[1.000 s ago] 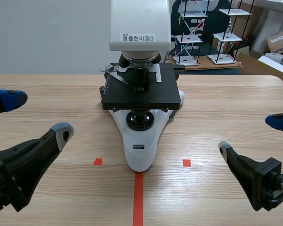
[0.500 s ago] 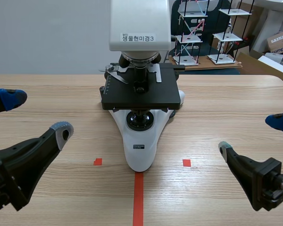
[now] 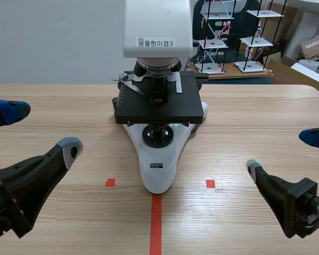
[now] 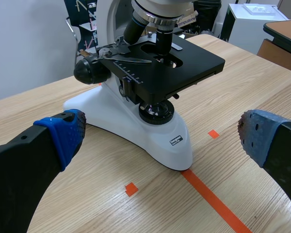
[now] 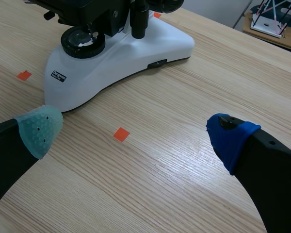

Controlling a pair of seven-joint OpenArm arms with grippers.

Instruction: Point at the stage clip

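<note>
Both my grippers are held above the table with their fingers spread wide, flanking the microscope.
My left gripper sits at 8 o'clock from the microscope and my right gripper at 4 o'clock, each tilted inward. The stage clip, a thin silver metal arm, lies at 11 o'clock on the black stage, beside the objective lenses and well apart from both grippers.
</note>
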